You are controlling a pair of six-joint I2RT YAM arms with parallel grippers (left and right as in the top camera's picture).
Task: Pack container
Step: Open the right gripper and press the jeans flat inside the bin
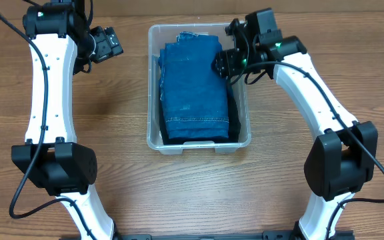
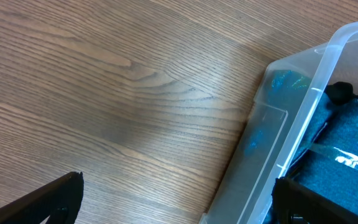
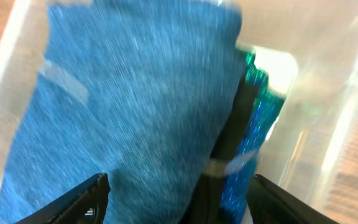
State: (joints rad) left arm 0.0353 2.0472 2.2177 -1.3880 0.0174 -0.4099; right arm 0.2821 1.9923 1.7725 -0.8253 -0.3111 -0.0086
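Container centre-far on tabletop, folded jeans inside. Right claw wide open, empty, at jeans' right edge. Left claw open, empty, left of container. Risk: right claw snags denim or knocks wall, shifts container.

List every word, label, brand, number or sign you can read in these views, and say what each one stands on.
None: no view shows any readable text.
The clear container has no print on the walls and rim that show, and the folded blue jeans cover its base.
The jeans show only stitching, with no tag or brand patch in view.
The right wrist view is too blurred to read anything.
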